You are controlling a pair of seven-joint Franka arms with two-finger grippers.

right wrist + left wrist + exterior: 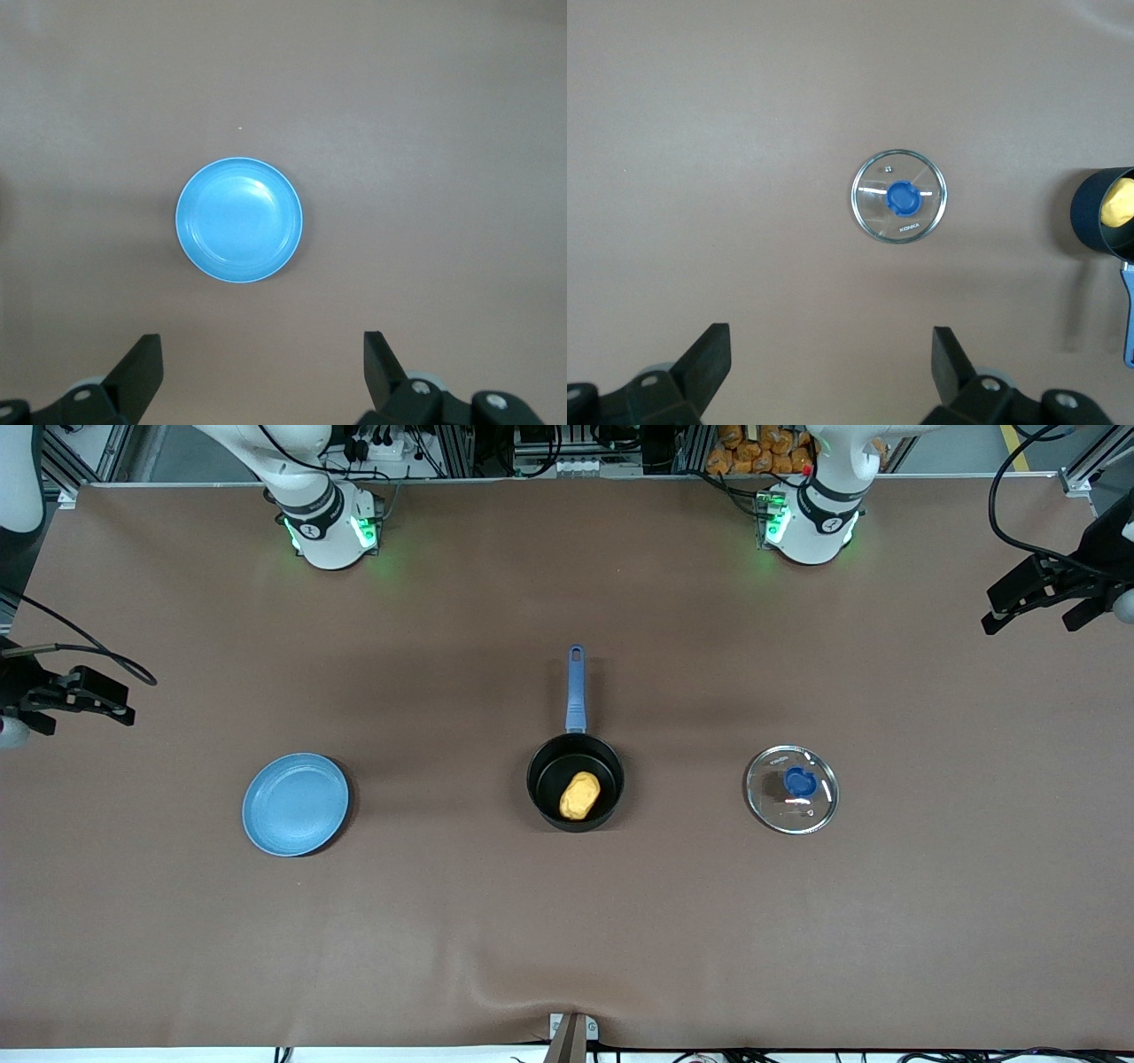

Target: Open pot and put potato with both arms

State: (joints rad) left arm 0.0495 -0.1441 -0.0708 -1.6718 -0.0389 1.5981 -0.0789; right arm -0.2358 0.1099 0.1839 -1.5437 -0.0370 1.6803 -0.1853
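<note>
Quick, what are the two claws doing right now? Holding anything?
Left gripper: open, empty, high over the lid.
Right gripper: open, empty, high over the plate.

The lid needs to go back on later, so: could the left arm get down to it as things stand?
Probably yes. The lid lies flat on bare table, apart from the pot, knob up. The left gripper hangs open above it, nothing between them. The right gripper waits over the plate.
</note>
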